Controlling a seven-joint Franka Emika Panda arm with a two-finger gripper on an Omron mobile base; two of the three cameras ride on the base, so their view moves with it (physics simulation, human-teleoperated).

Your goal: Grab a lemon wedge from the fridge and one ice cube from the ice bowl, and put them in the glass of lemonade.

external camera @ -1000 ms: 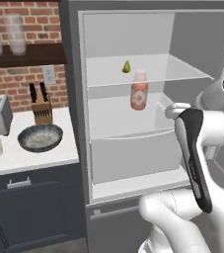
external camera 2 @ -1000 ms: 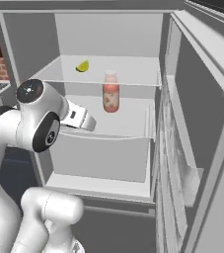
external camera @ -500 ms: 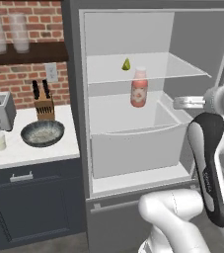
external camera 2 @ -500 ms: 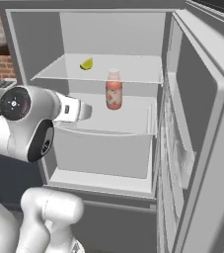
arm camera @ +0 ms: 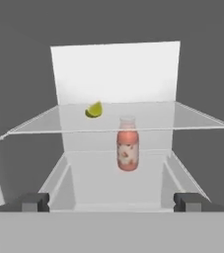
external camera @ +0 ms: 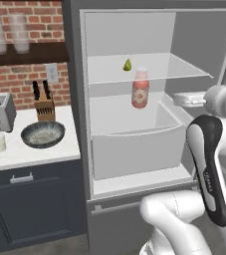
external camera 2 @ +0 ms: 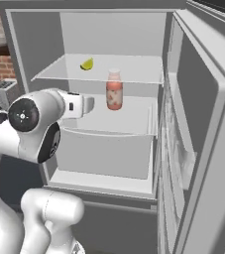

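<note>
Wedge (arm camera: 94,109) on upper fridge (external camera: 77,99) shelf; jar (arm camera: 127,150) below; jaws released, nothing held; risk: jar toppled if shelf edge is clipped.

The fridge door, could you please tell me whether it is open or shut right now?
Open. The fridge door is swung wide to the right, exposing the glass shelf with the lemon wedge and a pink jar.

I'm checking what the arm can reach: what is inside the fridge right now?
Inside the fridge, the lemon wedge lies on the upper glass shelf, and a pinkish jar stands below it, above the white drawer. The drawer's front wall hides its contents.
</note>
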